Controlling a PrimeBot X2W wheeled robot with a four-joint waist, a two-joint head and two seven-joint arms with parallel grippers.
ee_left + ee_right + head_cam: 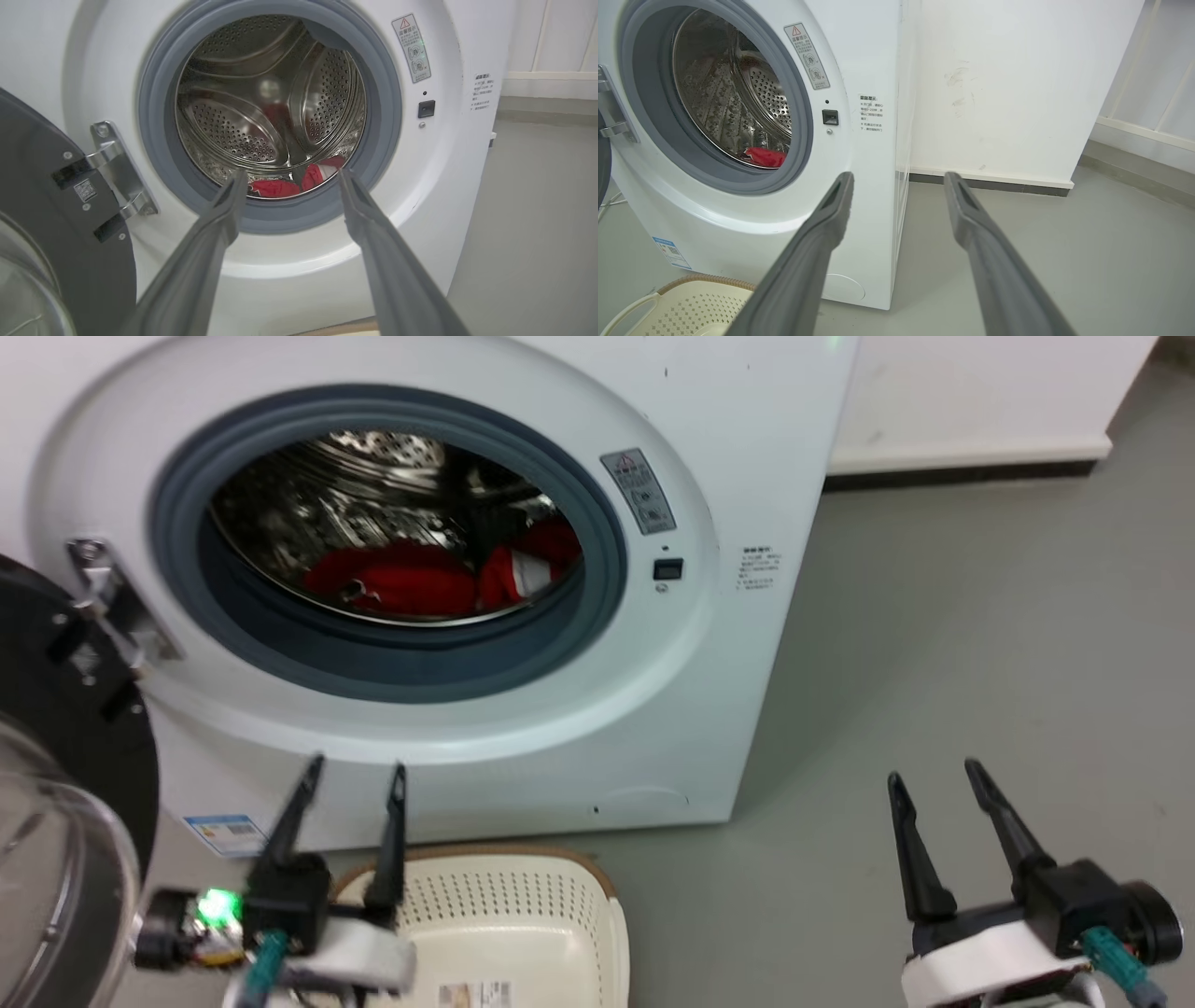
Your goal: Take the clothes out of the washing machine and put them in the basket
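Before the washing machine [747, 476], the left gripper [358, 765] hangs over the basket [602, 896], its 2 fingers spread and empty. The basket stands on the floor just in front of the machine's base. Off the machine's right corner, the right gripper [934, 770] is likewise spread, holding nothing. At the machine's left, the door [65, 728] stands open. Inside the machine's drum [317, 495], the clothes [411, 581] lie at the bottom.

Clothes [401, 581] partly hidden behind grey seal [373, 658]. Door [75, 737] cut off at left edge; basket [523, 896] at bottom edge. Warning label [638, 490] print too small to read.
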